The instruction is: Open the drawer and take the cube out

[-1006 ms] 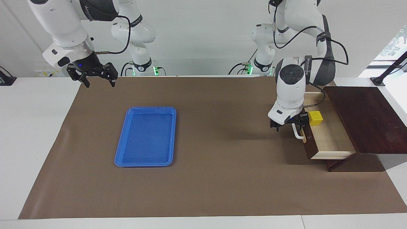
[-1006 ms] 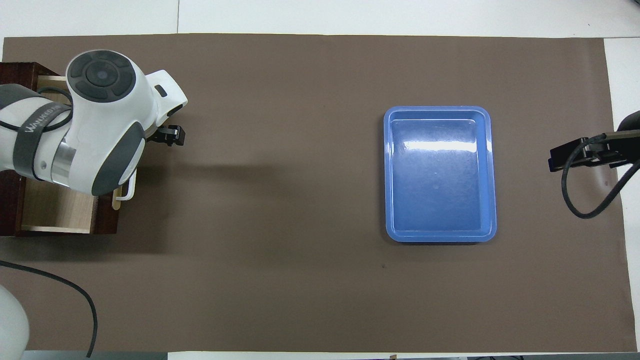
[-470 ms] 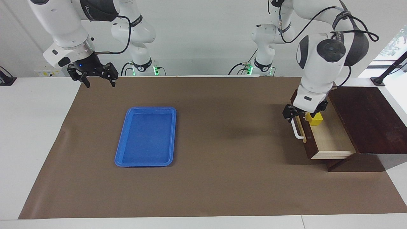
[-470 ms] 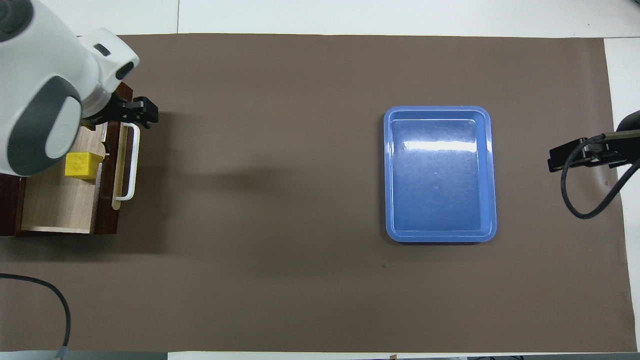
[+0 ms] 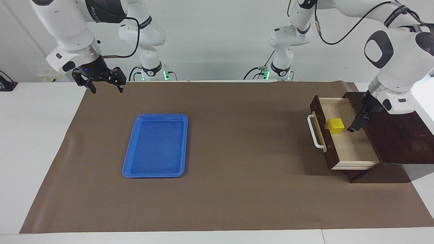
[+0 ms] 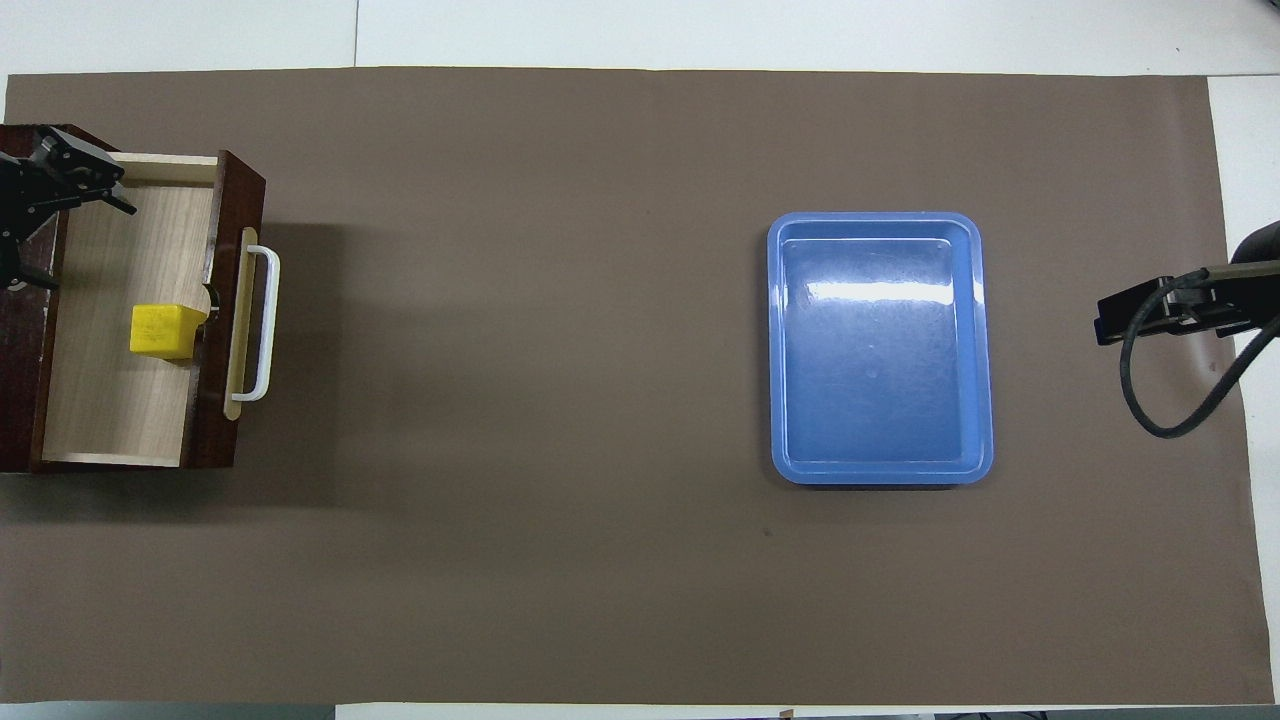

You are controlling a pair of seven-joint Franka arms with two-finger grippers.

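Note:
The drawer [image 5: 352,145] of the dark brown box [image 5: 393,132] stands pulled out at the left arm's end of the table, its white handle [image 5: 315,134] free. The yellow cube [image 5: 336,125] sits in it against the drawer front; it also shows in the overhead view [image 6: 165,330] inside the drawer [image 6: 110,400]. My left gripper [image 5: 352,127] hangs open and empty over the drawer, beside the cube on the box's side, apart from it; it shows in the overhead view [image 6: 89,248] too. My right gripper [image 5: 105,84] waits open over the mat's edge.
A blue tray [image 5: 156,145] lies empty on the brown mat toward the right arm's end, also in the overhead view [image 6: 880,350]. The right gripper [image 6: 1150,310] shows at the mat's edge there.
My left gripper has risen and swung over the drawer front to the box's side of the cube. The drawer stays open. The right arm has not moved.

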